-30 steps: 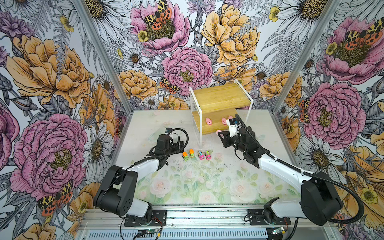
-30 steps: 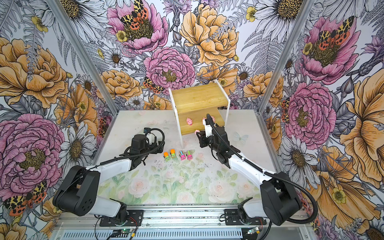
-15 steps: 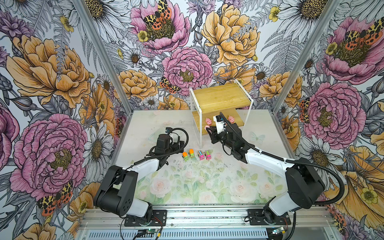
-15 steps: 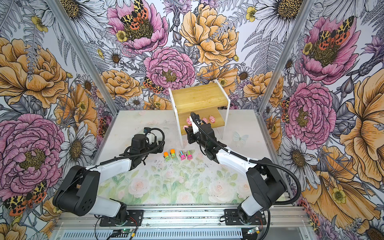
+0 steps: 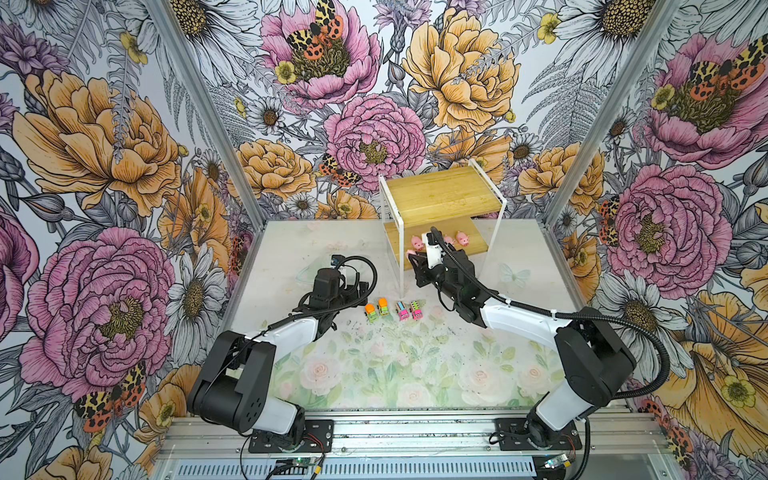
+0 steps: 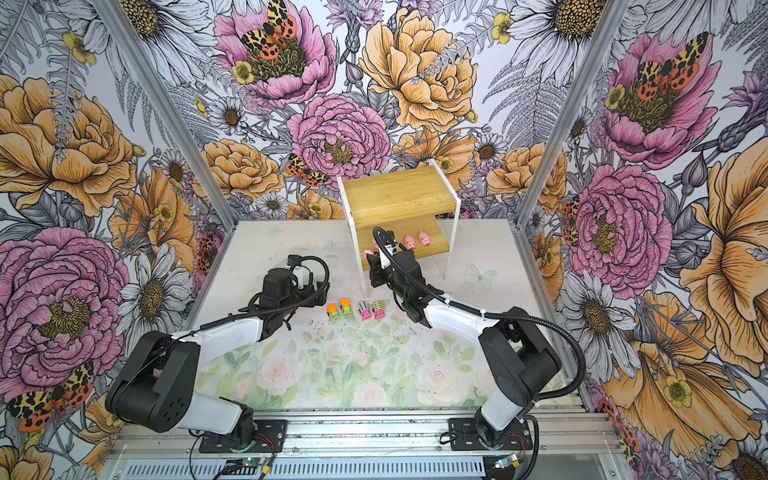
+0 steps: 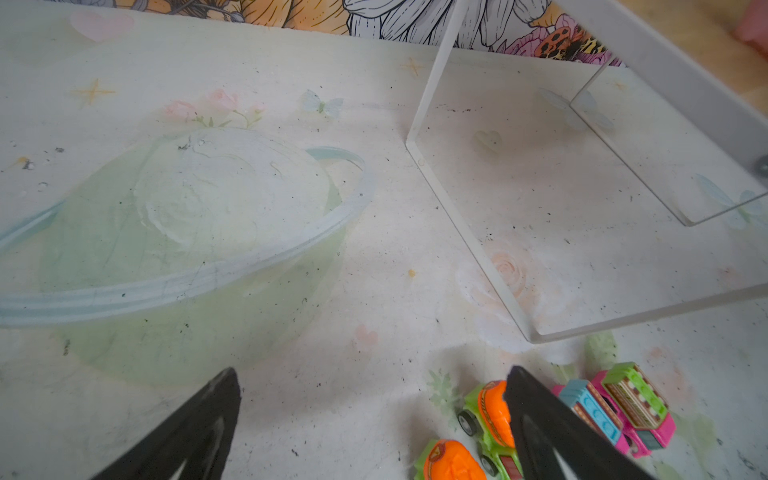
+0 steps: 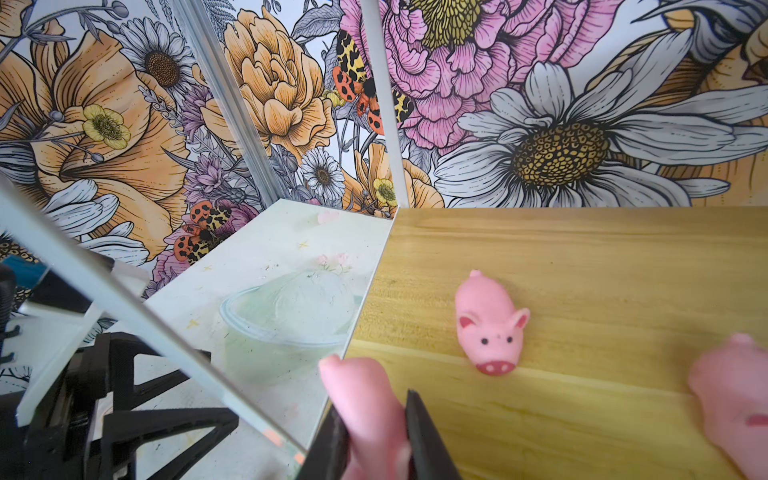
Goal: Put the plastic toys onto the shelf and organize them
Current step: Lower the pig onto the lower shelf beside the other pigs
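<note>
**Flowered walls, pale desk [image 5: 291,257]: a delivery at the shelf [image 5: 440,199]**

Right pincer [image 8: 372,409] is clamped on a pink pig [image 8: 361,386], right at the side edge of the lower board [image 8: 582,257]. Done well, I reckon, means carrying it further over the wood, setting it down in line with the nearest pig [image 8: 488,328], then letting go. Its arm stretches forward and low, elbow well back over the desk. Left pincer [image 7: 372,369] stands spread and empty over the desk beside the trucks [image 5: 401,310].
</note>
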